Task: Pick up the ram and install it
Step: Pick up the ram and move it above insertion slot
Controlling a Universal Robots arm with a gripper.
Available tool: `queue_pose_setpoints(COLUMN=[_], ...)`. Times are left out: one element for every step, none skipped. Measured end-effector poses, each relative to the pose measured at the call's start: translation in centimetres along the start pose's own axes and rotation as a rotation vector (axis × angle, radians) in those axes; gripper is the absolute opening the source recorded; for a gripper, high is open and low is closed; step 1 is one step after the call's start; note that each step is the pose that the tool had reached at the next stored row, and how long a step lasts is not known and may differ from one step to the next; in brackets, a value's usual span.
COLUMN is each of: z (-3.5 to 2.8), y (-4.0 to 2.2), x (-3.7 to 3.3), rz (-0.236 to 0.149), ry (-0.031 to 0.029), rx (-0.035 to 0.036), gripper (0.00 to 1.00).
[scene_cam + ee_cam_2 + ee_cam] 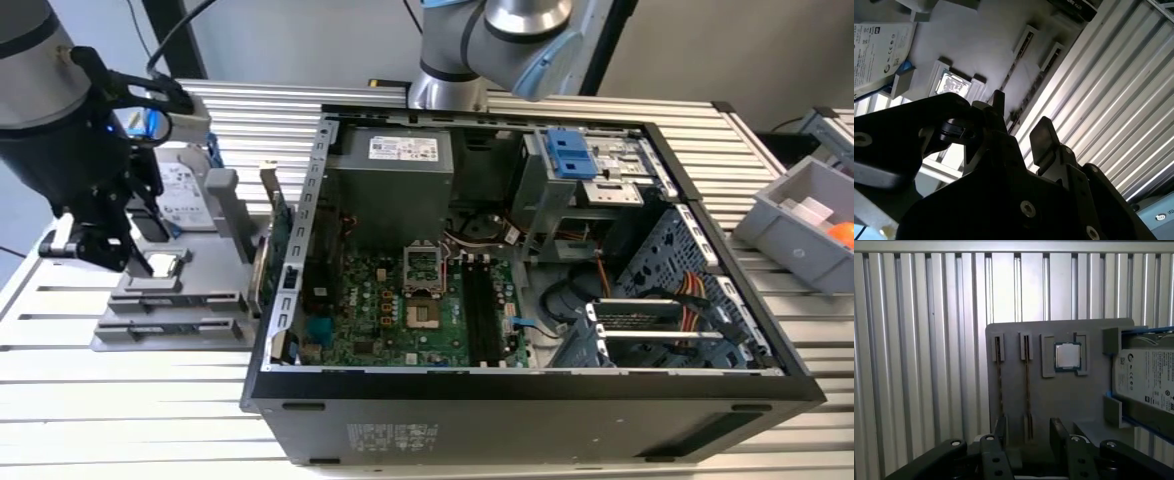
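The gripper is released, its fingers spread to either side of the ram, a thin, dark stick seen edge-on that stands in a slot of the grey holder. Beyond lies a square processor.

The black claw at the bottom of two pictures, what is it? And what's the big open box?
That claw is the gripper, the hand of the robot arm. Two small cameras ride near the arm's wrist, so both wrist views look past it. The exterior view comes from a camera off the arm. The big box is an open computer case on a ribbed metal table. Beside it, on the exterior view's left, a grey holder keeps parts: two thin ram sticks set in slots, a square chip and a hard drive. The gripper is open, hovering over the holder, holding nothing.
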State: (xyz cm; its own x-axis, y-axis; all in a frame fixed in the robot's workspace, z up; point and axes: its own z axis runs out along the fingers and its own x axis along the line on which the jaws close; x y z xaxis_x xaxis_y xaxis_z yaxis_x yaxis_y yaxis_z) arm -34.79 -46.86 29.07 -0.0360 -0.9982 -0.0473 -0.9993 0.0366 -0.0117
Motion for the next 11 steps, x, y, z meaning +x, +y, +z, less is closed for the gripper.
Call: queue_pose_setpoints(z=[0.18, 0.36, 0.54, 0.73, 0.91, 1.09, 1.27, 1.45, 1.61, 1.81, 1.99], y=[0.02, 0.04, 0.07, 0.09, 0.11, 0.13, 0.15, 0.14, 0.15, 0.14, 0.14], x=[0.02, 0.04, 0.06, 0.09, 0.12, 0.15, 0.18, 0.25, 0.34, 0.42, 0.49], rz=[0.0, 0.0, 0.0, 0.0, 0.0, 0.0, 0.0, 0.0, 0.0, 0.0, 0.0], ry=[-0.0001, -0.0001, 0.0, -0.0001, 0.0, -0.0001, 0.0, -0.0001, 0.0001, -0.0001, -0.0001], rx=[0.0001, 0.0001, 0.0, 0.0001, 0.0001, 0.0001, 0.0, 0.0001, -0.0004, -0.0002, -0.0002], gripper=[1.0, 1.0, 1.0, 1.0, 1.0, 1.0, 1.0, 1.0, 1.0, 1.0, 1.0])
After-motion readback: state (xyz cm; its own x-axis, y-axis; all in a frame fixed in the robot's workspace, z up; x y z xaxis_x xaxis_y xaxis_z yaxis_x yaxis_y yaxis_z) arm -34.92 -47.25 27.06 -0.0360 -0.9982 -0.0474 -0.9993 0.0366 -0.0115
